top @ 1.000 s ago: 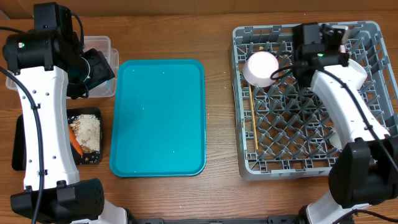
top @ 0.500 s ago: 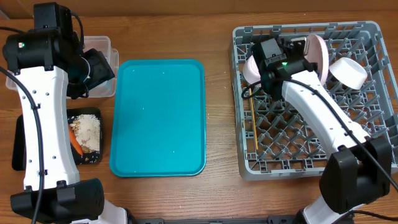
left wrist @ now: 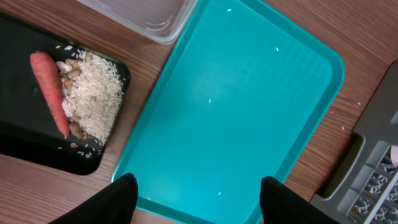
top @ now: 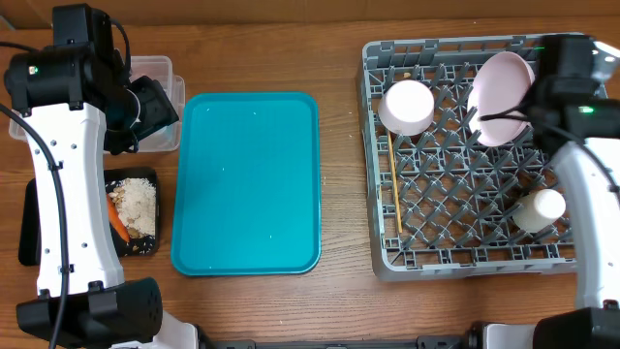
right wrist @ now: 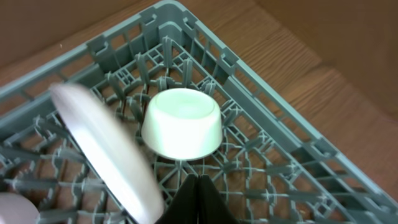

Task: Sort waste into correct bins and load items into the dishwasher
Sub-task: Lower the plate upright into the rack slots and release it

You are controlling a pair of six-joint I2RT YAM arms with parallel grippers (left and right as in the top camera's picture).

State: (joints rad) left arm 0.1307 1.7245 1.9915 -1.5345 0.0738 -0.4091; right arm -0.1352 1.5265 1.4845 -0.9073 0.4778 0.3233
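Nearest the robot, the small white cup (top: 538, 209) and the wooden chopsticks (top: 395, 194) lie in the grey dish rack (top: 465, 265); on the left the black tray (top: 143, 244) holds the carrot (top: 118, 225) and food scraps (top: 140, 204). Further back, a white bowl (top: 407, 105) sits upside down and the pink plate (top: 502, 85) leans on edge between pegs. The right gripper (right wrist: 196, 186) hangs just beside this plate, its jaws pressed together, holding nothing; the left gripper (left wrist: 198, 183) is spread wide, empty, above the teal tray (left wrist: 249, 93). I think the right arm should rise straight up, otherwise the plate may tip.

Pink plate (top: 501, 85) leans upright in grey rack (top: 436, 199) (bowl (right wrist: 181, 123) inverted beside)
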